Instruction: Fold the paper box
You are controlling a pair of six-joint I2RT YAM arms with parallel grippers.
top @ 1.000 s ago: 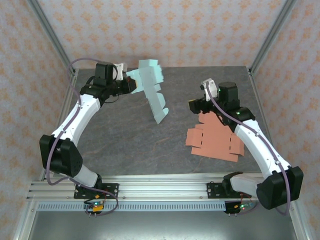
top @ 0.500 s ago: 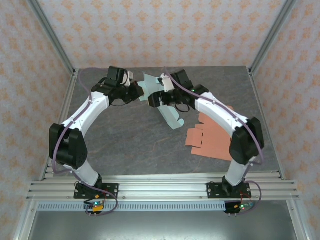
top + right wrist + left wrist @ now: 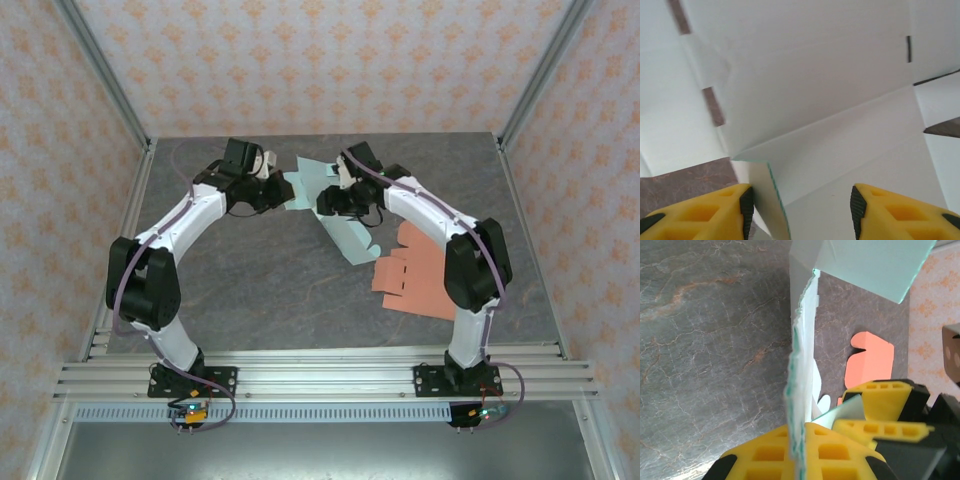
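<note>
Mint-green paper box (image 3: 348,232) hangs over the far middle of the table (image 3: 230,280), its long axis slanting toward the near right, with its far-left edge clenched in the left gripper (image 3: 284,191). Right gripper (image 3: 324,204), the nearer to the loose panels, straddles one with jaws apart, not yet pinching. No writing is legible.

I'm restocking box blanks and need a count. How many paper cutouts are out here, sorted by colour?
Mint-green cutout: 1
Orange cutout: 1
Total: 2
</note>
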